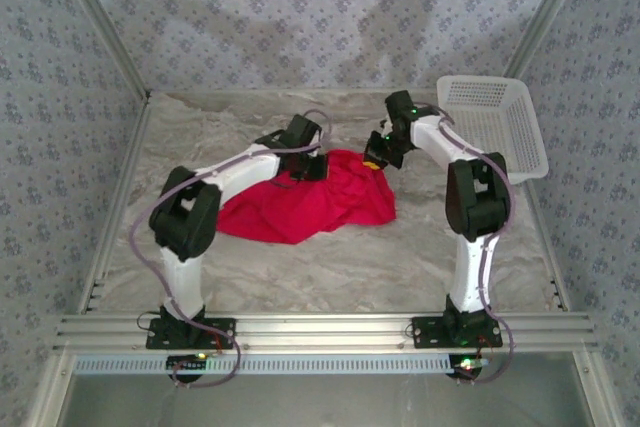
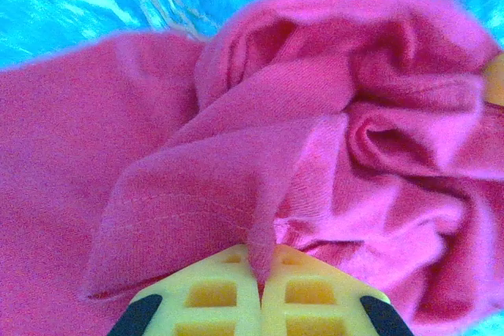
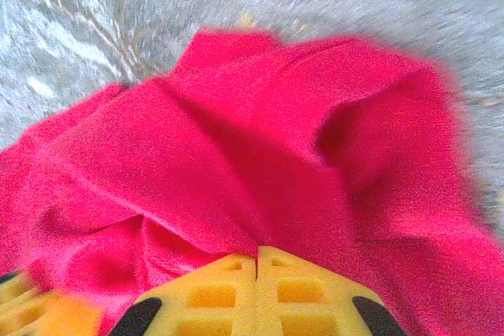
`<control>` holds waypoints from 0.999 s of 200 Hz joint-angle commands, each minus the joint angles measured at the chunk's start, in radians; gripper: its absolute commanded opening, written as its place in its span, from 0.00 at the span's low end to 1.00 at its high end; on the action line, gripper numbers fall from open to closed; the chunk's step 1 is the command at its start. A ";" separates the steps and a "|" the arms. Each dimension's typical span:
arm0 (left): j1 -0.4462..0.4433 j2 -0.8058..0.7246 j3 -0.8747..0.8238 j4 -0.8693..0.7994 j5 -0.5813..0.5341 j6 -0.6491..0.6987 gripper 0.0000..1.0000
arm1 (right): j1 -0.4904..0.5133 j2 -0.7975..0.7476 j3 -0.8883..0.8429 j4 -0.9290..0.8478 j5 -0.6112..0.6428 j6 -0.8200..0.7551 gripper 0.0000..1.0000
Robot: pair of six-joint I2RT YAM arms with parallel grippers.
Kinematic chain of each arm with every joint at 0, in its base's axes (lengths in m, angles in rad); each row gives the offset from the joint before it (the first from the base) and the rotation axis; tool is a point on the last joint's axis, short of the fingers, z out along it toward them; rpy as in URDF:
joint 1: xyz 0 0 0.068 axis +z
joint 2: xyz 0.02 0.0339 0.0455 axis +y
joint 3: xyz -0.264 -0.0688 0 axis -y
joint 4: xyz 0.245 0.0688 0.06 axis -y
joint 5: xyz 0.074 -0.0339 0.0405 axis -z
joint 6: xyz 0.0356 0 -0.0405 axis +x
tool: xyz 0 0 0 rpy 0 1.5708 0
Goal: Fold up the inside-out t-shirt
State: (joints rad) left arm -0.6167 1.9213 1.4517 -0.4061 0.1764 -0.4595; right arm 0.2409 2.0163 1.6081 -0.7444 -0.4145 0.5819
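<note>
The left gripper [image 2: 260,267] and right gripper [image 3: 257,254] each pinch a fold of the crumpled red t-shirt [image 1: 305,207], centre frame. White basket [image 1: 500,127] upper right, apart.

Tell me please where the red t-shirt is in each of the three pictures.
Top view: t-shirt crumpled mid-table.
Left wrist: t-shirt across the middle, pinched by the left gripper.
Right wrist: t-shirt centre and bottom, pinched by the right gripper.
Shared landmark: the marbled table around it.

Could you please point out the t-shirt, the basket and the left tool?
t-shirt [image 1: 310,209]: top view, middle of the red cloth.
basket [image 1: 497,119]: top view, its bare mesh floor.
left tool [image 2: 260,267]: left wrist view, between its closed tips.
</note>
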 commanded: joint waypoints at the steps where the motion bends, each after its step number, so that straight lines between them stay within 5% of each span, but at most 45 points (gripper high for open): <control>1: 0.029 -0.167 -0.055 -0.026 -0.042 0.021 0.00 | -0.084 -0.133 -0.077 -0.042 0.015 -0.042 0.00; 34: 0.037 -0.274 -0.190 0.043 -0.053 0.010 0.00 | -0.156 -0.223 -0.259 0.009 0.028 -0.074 0.00; 75: 0.014 -0.225 -0.255 0.132 0.003 -0.031 0.00 | -0.137 -0.206 -0.306 0.033 0.031 -0.068 0.01; 96: -0.006 -0.202 -0.239 0.140 0.005 -0.033 0.00 | -0.101 -0.243 -0.277 -0.005 0.096 -0.077 0.47; 114: -0.008 -0.191 -0.228 0.144 0.012 -0.038 0.00 | -0.051 -0.301 -0.271 -0.021 0.146 -0.082 0.60; 157: -0.008 -0.189 -0.213 0.142 0.015 -0.039 0.00 | 0.087 -0.379 -0.332 0.094 0.046 -0.003 0.58; 200: -0.006 -0.194 -0.189 0.129 0.016 -0.044 0.00 | 0.212 -0.155 -0.211 0.117 0.005 0.068 0.59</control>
State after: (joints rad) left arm -0.6182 1.7287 1.2041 -0.2848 0.1719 -0.4911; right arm 0.4137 1.7218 1.3445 -0.6388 -0.3832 0.5861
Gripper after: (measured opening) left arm 0.043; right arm 0.596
